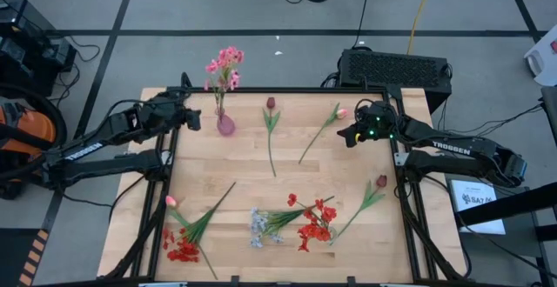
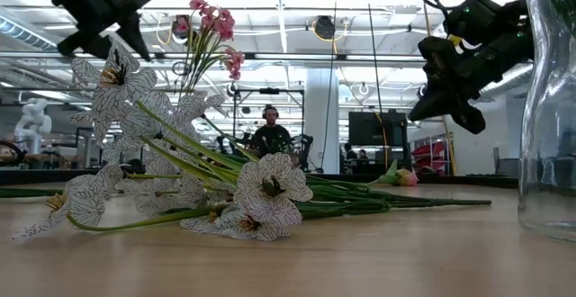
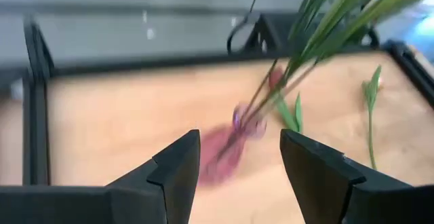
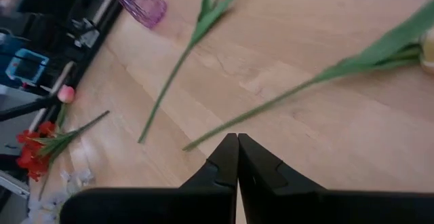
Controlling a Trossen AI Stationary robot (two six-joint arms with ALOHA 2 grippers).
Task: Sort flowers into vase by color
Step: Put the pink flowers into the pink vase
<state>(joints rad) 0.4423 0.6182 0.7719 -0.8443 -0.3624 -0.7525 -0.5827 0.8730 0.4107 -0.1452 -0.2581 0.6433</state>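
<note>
Already the small translucent pink-purple bulbous vase (image 1: 225,123) holds a pink cluster spray (image 1: 224,63). Just beside the vase, the left gripper (image 3: 240,171) hovers, jaws apart. Well apart from it, the right gripper (image 4: 237,157) has jaws together above a smooth green-stemmed pink bud (image 1: 341,113).

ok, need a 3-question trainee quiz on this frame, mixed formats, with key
1. True or false: the pink spray already stands in the vase.
2. Which gripper is shut? A) left gripper B) right gripper
3. Fill in: the pale blue-white bunch lies on the table next to a ___ cluster.

Key: 1 true. 2 B; the right wrist view shows its fingers pressed together, holding nothing, while the left gripper is open near the vase. 3 red.
</note>
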